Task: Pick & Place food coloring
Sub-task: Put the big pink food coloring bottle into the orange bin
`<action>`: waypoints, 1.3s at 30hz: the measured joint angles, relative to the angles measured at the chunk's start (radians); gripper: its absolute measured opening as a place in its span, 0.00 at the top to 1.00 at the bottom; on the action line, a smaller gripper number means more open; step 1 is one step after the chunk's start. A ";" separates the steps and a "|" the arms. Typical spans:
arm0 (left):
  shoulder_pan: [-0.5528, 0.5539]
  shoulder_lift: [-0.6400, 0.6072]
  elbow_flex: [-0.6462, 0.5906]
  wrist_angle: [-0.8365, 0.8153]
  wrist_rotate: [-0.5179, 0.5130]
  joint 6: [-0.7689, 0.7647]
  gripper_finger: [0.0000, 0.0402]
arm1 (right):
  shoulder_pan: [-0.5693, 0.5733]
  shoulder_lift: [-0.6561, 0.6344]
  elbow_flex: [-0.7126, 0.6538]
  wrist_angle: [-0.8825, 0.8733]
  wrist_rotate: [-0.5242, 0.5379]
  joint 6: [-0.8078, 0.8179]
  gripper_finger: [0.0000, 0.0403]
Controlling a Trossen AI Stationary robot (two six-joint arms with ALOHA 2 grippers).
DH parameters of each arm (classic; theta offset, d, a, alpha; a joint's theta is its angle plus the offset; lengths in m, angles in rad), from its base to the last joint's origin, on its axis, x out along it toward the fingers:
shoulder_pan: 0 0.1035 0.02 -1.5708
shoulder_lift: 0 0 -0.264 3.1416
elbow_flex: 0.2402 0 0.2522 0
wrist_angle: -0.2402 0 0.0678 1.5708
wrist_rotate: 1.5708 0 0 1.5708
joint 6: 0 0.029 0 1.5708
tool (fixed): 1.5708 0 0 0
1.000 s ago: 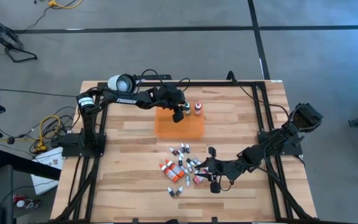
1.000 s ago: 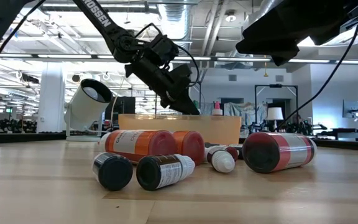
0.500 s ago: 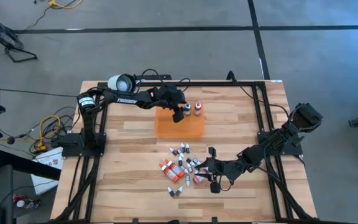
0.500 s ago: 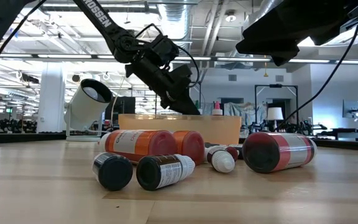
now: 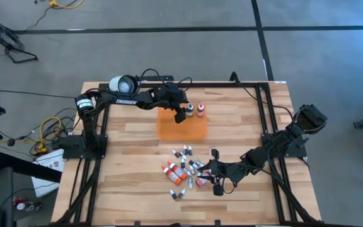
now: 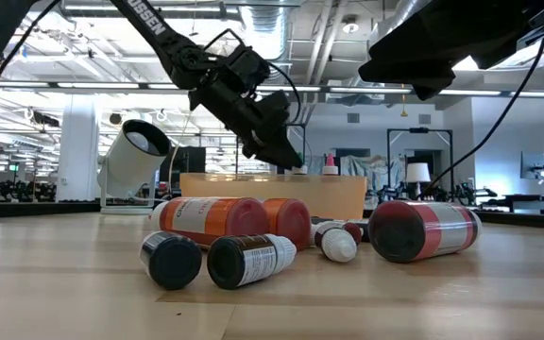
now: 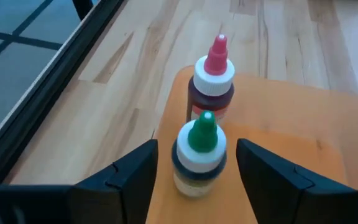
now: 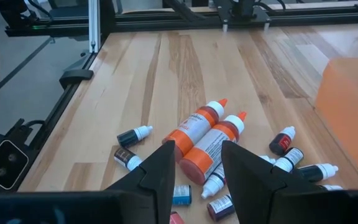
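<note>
An orange tray lies at the table's far middle. Two small food coloring bottles stand upright on its far right corner: a green-capped one and a red-capped one beyond it. My left gripper is open, one finger on each side of the green-capped bottle, with a gap on both sides. A pile of food coloring bottles lies on the wood near the front middle, two large orange ones among small vials. My right gripper hangs open just right of the pile, holding nothing.
A white lamp head sits at the table's far left corner. Black frame rails run along the table's sides and back. Bare wood lies between the tray and the pile, and along the left side.
My left gripper has opened and let go of the green-capped bottle, which stays standing upright on the tray next to the red-capped one. The right arm has kept still.
</note>
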 joint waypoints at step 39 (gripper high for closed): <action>-0.667 -0.700 -0.366 -0.528 -0.029 -0.106 0.47 | 0.019 0.000 0.000 -0.087 -0.052 0.049 0.70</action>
